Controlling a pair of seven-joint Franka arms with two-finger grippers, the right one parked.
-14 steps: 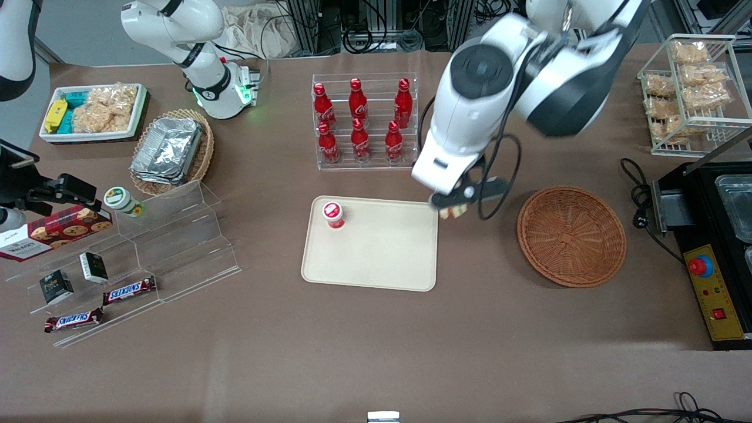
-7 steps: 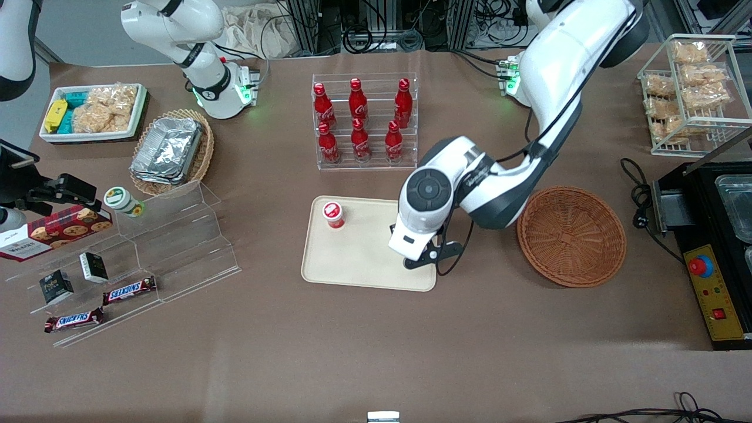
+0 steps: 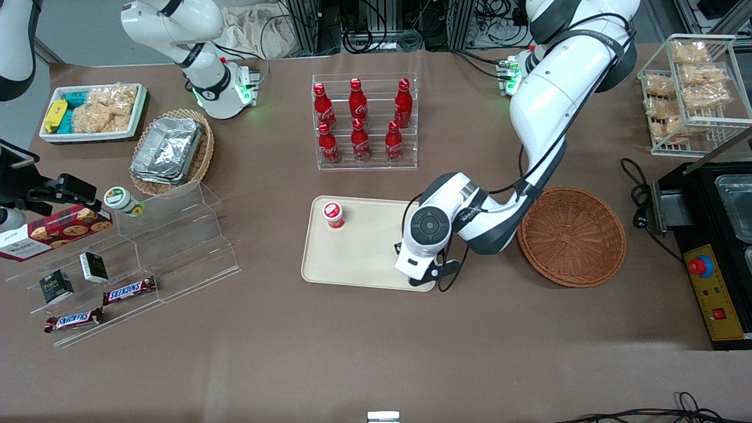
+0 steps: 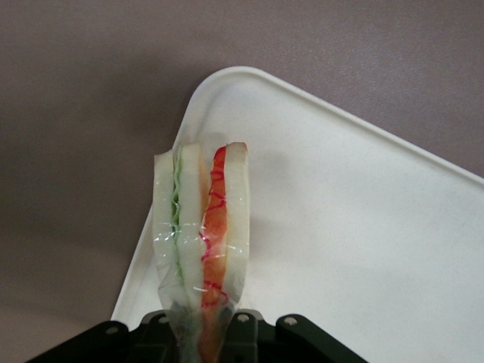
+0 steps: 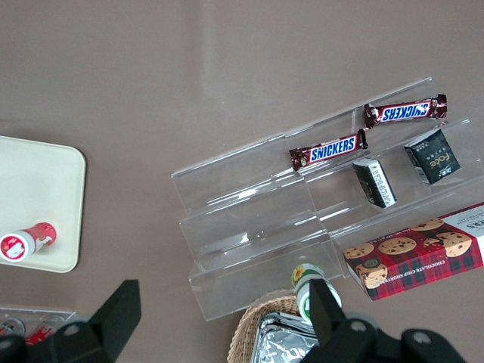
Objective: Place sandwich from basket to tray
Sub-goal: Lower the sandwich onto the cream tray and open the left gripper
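Over the near corner of the flat cream-beige rectangular plastic tray point(image 3: 358, 247), the left arm's gripper point(image 4: 203, 333) is clamped on the wrapped white-bread sandwich wedge point(image 4: 200, 234), which should be lowered fully inside the rim before release; the front view hides it under the wrist, while the round reddish-brown wicker basket point(image 3: 571, 236) sits empty.

Brown matte counter point(image 3: 352, 352) fills pretty much everything — evenly lit, soft shadows — with a mess of black cables point(image 3: 376, 35) and metal framing along its edge farthest from the front camera, and a strip of grey floor point(image 3: 76, 29) showing past one corner.
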